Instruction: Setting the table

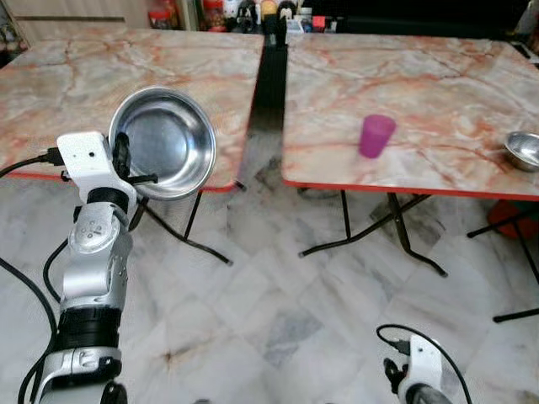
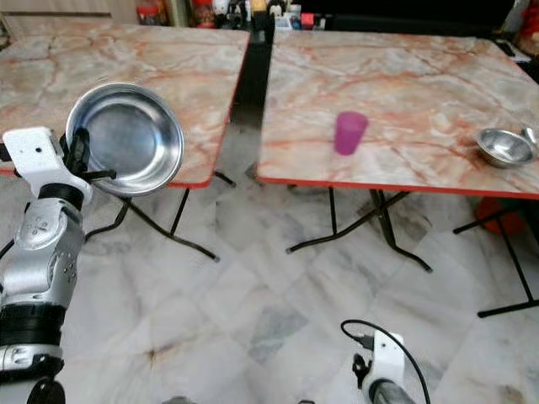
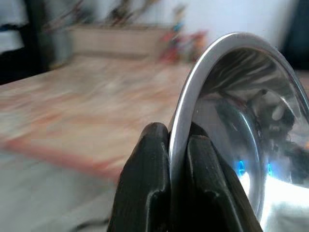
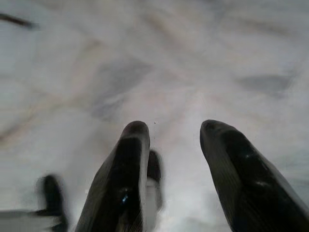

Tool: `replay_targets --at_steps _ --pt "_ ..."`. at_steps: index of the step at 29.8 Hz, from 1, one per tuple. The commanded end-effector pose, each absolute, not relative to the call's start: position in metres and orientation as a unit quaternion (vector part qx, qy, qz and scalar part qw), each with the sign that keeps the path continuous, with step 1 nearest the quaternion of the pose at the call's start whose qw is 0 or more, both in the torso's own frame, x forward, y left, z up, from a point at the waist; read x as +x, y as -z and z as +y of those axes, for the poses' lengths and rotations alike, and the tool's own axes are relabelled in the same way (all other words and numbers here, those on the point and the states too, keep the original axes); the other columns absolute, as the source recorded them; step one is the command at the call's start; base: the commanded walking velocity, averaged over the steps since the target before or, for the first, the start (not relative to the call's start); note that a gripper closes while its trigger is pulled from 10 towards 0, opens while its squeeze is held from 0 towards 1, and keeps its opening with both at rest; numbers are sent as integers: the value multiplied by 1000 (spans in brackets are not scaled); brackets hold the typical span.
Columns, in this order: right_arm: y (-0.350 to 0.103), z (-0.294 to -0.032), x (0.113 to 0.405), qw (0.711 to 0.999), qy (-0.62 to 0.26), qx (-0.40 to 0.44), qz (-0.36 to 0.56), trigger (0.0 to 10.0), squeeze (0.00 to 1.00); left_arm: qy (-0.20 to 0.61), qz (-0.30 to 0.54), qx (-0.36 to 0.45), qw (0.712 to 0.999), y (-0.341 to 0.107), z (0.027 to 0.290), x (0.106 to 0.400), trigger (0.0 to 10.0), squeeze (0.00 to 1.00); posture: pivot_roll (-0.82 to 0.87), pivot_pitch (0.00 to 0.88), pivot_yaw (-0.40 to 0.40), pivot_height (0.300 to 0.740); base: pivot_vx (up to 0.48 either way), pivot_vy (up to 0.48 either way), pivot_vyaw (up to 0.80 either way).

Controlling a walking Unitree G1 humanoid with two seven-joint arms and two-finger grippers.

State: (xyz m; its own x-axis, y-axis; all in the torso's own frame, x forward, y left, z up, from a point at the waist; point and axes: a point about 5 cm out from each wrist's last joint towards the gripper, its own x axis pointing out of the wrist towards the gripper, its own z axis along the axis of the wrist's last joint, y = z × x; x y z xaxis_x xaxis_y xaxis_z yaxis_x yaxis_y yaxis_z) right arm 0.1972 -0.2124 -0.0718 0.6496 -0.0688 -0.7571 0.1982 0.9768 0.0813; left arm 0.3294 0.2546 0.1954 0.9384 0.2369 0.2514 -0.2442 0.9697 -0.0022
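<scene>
Pinching the rim of a steel bowl (image 1: 164, 141), the left end effector (image 3: 177, 159) is raised in front of the left worktop (image 1: 76, 76), whose near edge lies just beyond and slightly below it. The bowl is held tilted on edge, hollow facing the camera, with nothing seen inside. A purple cup (image 1: 376, 135) and a smaller steel bowl (image 1: 524, 150) stand on the right worktop (image 1: 421, 84), well apart to the right. The right end effector (image 4: 174, 159) hangs low over the floor, fingers spread.

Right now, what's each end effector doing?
Left end effector: closed on the steel bowl rim.
Right end effector: open, empty, over the floor.
</scene>
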Motion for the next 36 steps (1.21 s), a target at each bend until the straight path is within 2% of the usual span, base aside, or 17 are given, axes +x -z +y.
replay_targets --at_steps 1,14,17,24,36 --pt "72 -221 195 904 85 78 412 10000 0 -123 -137 16 983 -202 254 329 10000 0 37 136 -35 740 0 480 0" --pt "72 -220 193 903 84 77 413 10000 0 -155 -26 36 987 -137 276 312 10000 0 33 119 -27 740 0 480 0" --pt "72 -220 193 903 84 78 413 10000 0 -154 35 59 986 -105 276 307 10000 0 29 112 -22 740 0 160 0" --pt "72 -220 193 903 85 79 413 10000 0 -164 124 51 977 -59 277 294 10000 0 30 118 -26 740 0 160 0" --pt "72 -220 194 904 82 77 412 10000 0 -167 189 55 966 -22 270 280 10000 0 30 134 -30 740 0 480 0"
